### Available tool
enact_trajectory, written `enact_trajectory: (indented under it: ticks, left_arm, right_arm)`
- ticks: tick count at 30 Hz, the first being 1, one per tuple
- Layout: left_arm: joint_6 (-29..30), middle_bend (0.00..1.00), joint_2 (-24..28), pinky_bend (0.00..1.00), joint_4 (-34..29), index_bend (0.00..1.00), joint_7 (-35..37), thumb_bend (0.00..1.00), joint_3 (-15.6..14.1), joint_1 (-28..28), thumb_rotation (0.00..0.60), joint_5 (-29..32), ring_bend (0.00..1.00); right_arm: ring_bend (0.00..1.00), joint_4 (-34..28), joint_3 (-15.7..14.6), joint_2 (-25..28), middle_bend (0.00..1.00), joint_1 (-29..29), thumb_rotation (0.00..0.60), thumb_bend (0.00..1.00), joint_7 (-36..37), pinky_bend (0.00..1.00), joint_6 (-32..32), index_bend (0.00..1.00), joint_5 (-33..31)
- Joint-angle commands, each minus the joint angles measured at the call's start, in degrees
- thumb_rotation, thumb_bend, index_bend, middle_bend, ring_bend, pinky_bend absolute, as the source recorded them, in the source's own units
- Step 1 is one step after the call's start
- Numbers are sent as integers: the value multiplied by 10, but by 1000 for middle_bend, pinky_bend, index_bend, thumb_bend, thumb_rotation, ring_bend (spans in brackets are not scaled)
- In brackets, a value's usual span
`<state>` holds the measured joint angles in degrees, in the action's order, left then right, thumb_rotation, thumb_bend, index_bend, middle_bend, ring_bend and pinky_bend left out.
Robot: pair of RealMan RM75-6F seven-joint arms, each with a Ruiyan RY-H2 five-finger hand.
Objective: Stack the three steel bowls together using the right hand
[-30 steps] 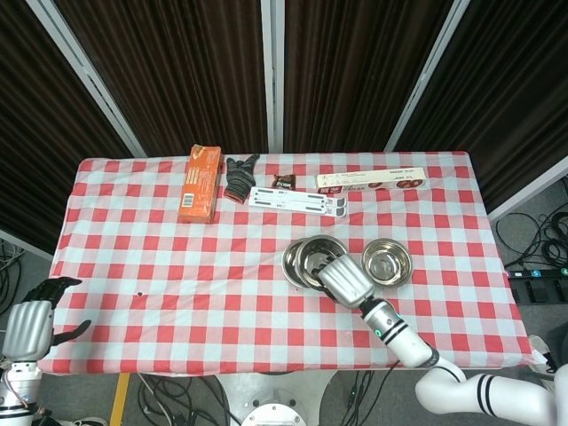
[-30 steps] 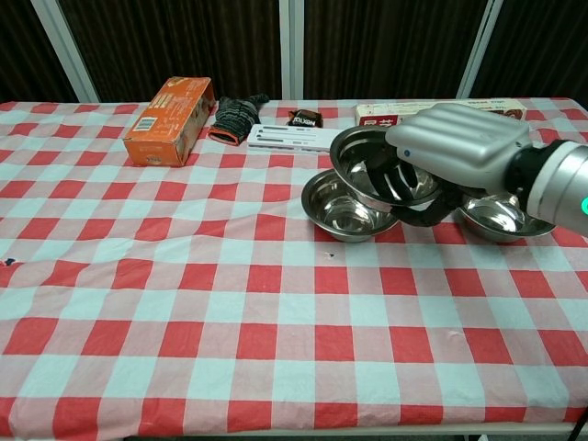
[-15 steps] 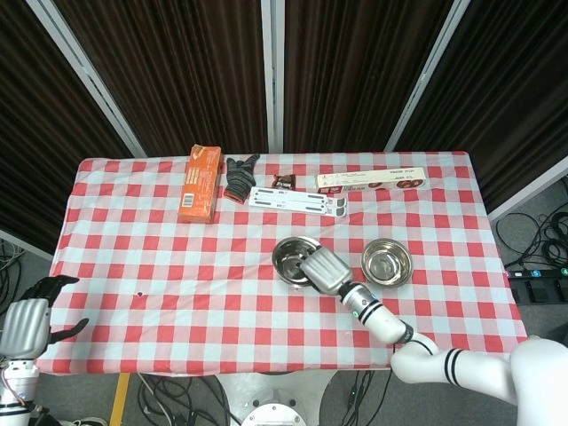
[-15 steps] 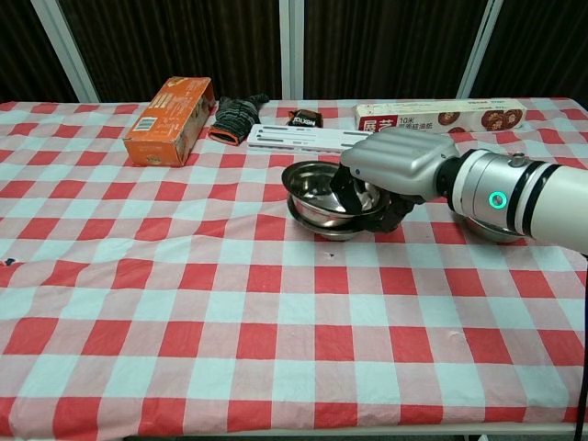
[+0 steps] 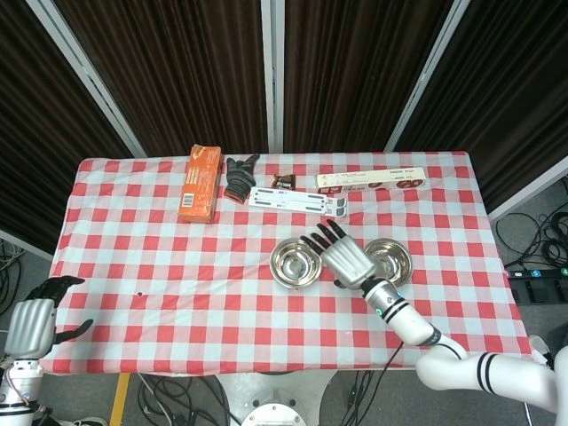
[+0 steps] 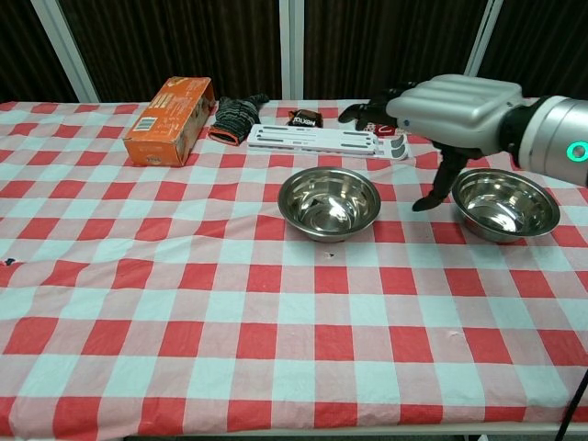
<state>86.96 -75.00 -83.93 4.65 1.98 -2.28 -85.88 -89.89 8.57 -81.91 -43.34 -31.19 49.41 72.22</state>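
Right hand (image 6: 457, 108) empty, fingers spread, above gap between stacked bowls (image 6: 329, 201) and lone bowl (image 6: 504, 204). Left hand (image 5: 31, 321) idle, fingers apart. Risk: thumb knocks lone bowl, sliding it.

The right hand (image 5: 344, 257) covers the left rim of the right bowl (image 5: 392, 261) in the head view. The long box (image 6: 478, 104) behind it is mostly hidden in the chest view. Whether the left bowl (image 6: 329, 201) holds another nested inside cannot be told.
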Motion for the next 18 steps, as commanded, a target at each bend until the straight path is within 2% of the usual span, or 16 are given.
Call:
enact_trajectory:
  ticks: [1, 6, 11, 18]
  left_arm:
    - [0, 384, -2, 344, 0, 344, -1, 124, -1, 0, 600, 0, 264]
    - [-1, 384, -2, 344, 0, 344, -2, 124, -2, -1, 600, -1, 264]
    - [-3, 384, -2, 344, -1, 344, -4, 125, -5, -3, 600, -7, 264]
    - [-4, 384, -2, 344, -5, 344, -14, 125, -7, -5, 600, -11, 264]
  right_arm:
    - [6, -16, -17, 24, 172, 25, 600, 0, -20, 65, 27, 52, -30]
    - [68, -32, -38, 43, 235, 64, 600, 0, -26, 131, 68, 112, -62]
    - [124, -43, -57, 45, 274, 105, 600, 0, -18, 184, 123, 159, -59]
    - [156, -26, -73, 40, 303, 130, 600, 0, 18, 216, 129, 207, -52]
